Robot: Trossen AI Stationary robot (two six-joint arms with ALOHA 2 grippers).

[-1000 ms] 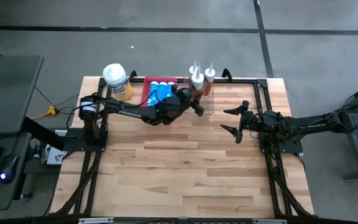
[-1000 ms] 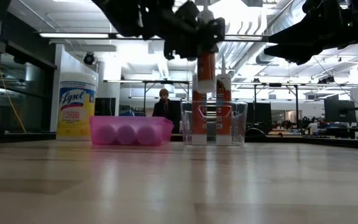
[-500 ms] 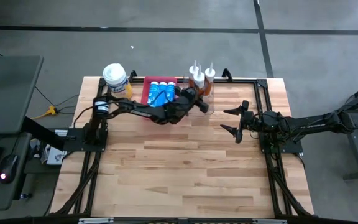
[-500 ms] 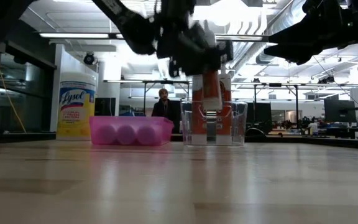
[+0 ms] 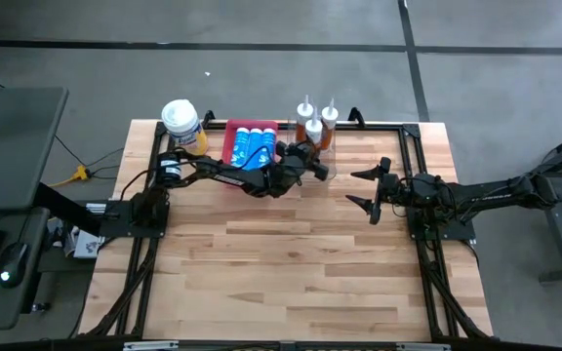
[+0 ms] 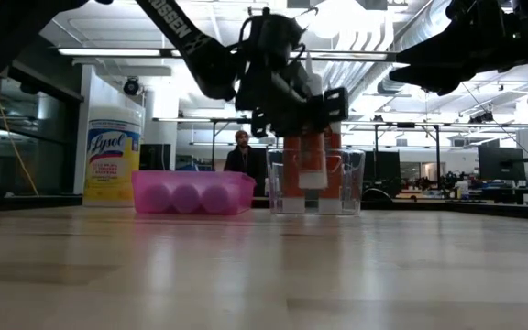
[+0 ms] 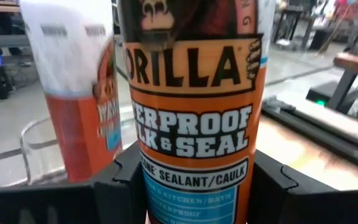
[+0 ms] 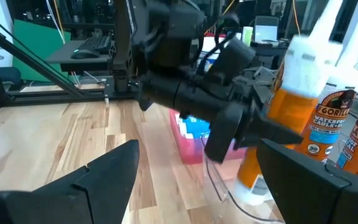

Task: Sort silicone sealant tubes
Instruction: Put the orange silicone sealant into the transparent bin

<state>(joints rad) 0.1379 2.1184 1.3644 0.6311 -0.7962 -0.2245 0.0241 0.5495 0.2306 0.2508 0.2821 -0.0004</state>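
Orange sealant tube (image 5: 312, 133) was being lowered into the clear bin (image 5: 322, 154) near the table's (image 5: 291, 263) far edge, and the left gripper's (image 5: 312, 165) fingers squeezed it tight. It sat lower than before. The right gripper (image 5: 371, 190) waited near the right edge, fingers wide apart.

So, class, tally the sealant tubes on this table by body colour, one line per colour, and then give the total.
Blue sealant tubes: 3
Orange sealant tubes: 3
Total: 6
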